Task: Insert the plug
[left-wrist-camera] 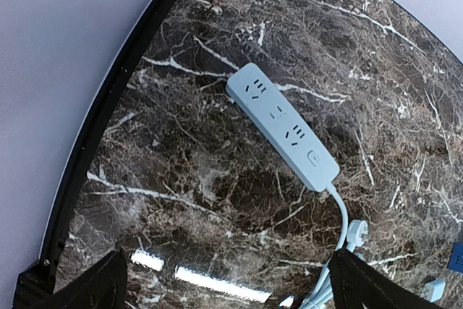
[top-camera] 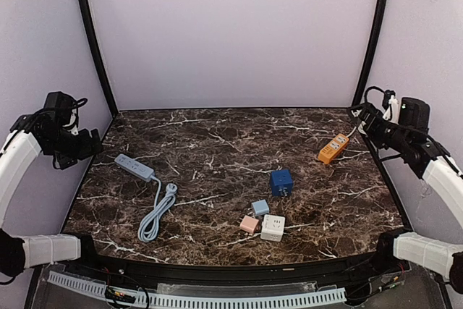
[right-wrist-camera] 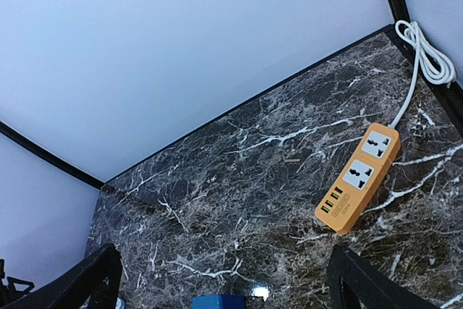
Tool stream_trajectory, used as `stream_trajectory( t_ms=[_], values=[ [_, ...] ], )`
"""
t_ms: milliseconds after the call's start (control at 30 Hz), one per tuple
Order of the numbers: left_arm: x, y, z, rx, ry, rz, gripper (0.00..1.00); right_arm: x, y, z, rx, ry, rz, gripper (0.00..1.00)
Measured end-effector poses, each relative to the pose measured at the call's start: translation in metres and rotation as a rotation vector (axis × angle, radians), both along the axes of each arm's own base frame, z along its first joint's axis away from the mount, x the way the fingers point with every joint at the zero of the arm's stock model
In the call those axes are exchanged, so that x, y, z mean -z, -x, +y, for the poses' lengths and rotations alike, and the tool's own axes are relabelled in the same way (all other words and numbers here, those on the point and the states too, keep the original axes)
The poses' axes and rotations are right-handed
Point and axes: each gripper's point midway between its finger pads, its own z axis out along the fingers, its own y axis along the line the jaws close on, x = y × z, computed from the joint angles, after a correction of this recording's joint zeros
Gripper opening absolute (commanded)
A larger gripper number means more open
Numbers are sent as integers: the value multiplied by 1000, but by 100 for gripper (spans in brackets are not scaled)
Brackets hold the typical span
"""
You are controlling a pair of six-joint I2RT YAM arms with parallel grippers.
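Top external: left gripper (top-camera: 83,146) and right gripper (top-camera: 365,119) hang raised over the dark marble table's (top-camera: 217,142) opposite side edges, jaws spread wide, gripping nothing.

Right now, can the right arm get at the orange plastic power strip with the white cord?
Probably yes. The orange power strip lies alone on the marble table just ahead of the open right gripper; nothing sits between them.

power strip (left-wrist-camera: 283,127) flat on marble table (left-wrist-camera: 181,179) | fingers (left-wrist-camera: 94,291) spread wide
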Motion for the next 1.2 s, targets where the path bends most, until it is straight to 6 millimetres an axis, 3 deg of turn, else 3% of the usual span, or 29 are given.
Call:
stream_trajectory(
  t_ms=[300, 633, 1033, 1200],
  values=[
    [16, 32, -8, 51, 16, 37, 99, 22, 19, -4, 48, -63, 113, 99],
    [18, 33, -10, 69, 17, 48, 99, 38, 29, -4, 47, -71, 194, 99],
    [29, 32, -13, 77, 33, 92, 99, 56, 37, 17, -80, -85, 285, 99],
    [30, 31, -14, 83, 31, 97, 99, 77, 39, 28, -121, -105, 378, 99]
  ],
)
